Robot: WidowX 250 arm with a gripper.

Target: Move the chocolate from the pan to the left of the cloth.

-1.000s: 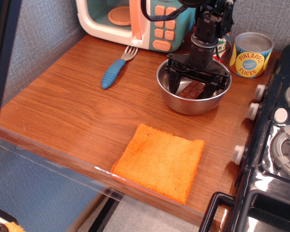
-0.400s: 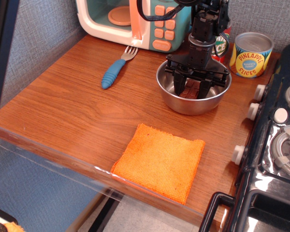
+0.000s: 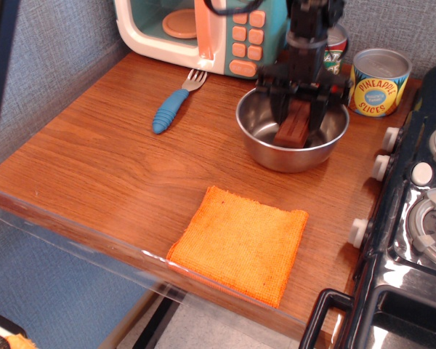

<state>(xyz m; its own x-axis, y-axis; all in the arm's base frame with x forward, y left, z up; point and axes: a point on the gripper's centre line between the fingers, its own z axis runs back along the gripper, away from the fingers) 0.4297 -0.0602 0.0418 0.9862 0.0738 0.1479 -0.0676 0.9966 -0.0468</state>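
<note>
The wooden tabletop (image 3: 102, 153) lies bare left of the orange cloth (image 3: 240, 243), which sits near its front edge. Behind, inside the steel pan (image 3: 258, 149), the end effector (image 3: 299, 116) is clamped on the tilted chocolate (image 3: 292, 128).

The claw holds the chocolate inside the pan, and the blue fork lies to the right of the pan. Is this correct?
Not quite. The claw does hold the chocolate inside the pan, but observation.image shows the blue fork to the left of the pan.
</note>
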